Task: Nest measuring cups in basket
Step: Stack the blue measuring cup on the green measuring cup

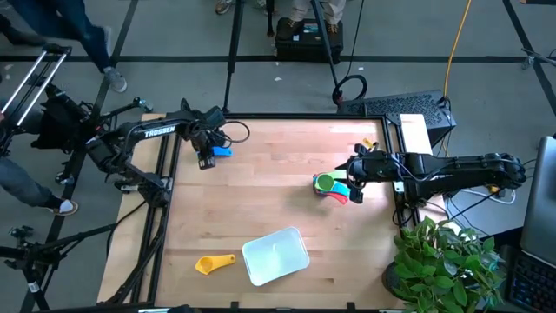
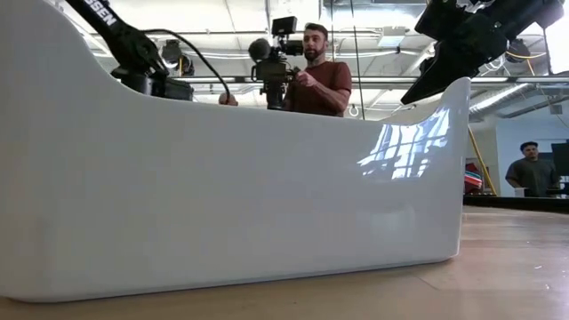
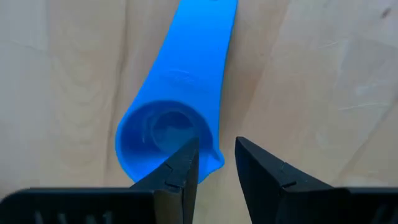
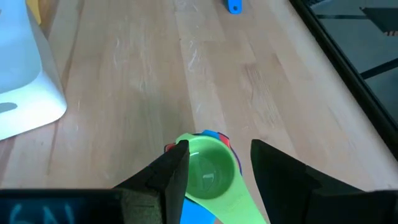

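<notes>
A blue measuring cup lies on the table near the far left corner, bowl up, handle flat on the wood. My left gripper points down over it, open, one finger above the bowl and one outside the rim. My right gripper at mid right is part open above a nested stack of cups: green on top, red and blue below. The pale basket stands near the front edge with a yellow cup on the table to its left. My left gripper stands astride the blue cup's rim from above; I cannot tell whether a finger touches it. My right gripper has its two fingers above the stack, handles running back beneath them. The fingers slant down from the table's right.
In the low view the basket's wall fills the picture. A small yellow thing lies at the far right of the table. A potted plant stands past the near right corner. People and a camera tripod stand beyond the far edge.
</notes>
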Robot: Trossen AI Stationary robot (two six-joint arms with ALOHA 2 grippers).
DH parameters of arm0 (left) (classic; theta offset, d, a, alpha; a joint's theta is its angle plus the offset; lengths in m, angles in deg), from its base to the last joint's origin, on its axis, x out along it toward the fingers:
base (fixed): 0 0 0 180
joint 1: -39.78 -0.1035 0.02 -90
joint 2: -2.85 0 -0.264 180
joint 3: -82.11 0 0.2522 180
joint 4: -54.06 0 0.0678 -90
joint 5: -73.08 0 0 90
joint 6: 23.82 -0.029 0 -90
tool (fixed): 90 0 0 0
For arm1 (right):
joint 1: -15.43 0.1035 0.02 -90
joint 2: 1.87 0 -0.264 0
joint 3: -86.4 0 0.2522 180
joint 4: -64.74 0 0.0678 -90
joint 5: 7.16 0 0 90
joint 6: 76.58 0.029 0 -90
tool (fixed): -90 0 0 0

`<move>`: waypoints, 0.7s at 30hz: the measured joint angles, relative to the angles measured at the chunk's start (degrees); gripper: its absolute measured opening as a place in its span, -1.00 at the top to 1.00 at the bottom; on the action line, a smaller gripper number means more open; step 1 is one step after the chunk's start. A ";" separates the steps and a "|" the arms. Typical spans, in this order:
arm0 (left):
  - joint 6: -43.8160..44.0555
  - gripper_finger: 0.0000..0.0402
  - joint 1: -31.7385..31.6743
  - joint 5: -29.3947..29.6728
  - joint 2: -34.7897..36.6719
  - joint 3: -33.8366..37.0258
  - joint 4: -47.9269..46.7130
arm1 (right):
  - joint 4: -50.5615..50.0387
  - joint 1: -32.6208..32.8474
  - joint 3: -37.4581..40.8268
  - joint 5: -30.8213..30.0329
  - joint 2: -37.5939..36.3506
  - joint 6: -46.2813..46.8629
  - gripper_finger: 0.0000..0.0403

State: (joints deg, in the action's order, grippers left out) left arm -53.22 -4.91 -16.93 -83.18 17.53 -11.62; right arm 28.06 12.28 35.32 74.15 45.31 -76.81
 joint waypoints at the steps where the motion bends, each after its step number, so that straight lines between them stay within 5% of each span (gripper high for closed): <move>1: -0.11 0.46 -0.16 0.00 -0.79 0.00 -0.03 | -0.02 -0.17 -0.01 0.00 0.00 0.00 0.18; 14: 0.54 0.48 -1.11 4.17 -8.97 0.00 5.02 | 0.26 -1.39 0.00 0.00 0.00 -1.31 0.18; 21: 2.51 0.92 -1.11 6.11 -10.30 -0.67 4.83 | 0.44 -1.39 0.00 -0.08 0.00 -1.79 0.18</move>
State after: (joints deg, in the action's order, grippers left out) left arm -50.71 -6.03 -10.82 -93.48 16.85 -6.78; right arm 28.50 10.89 35.32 74.07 45.31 -78.60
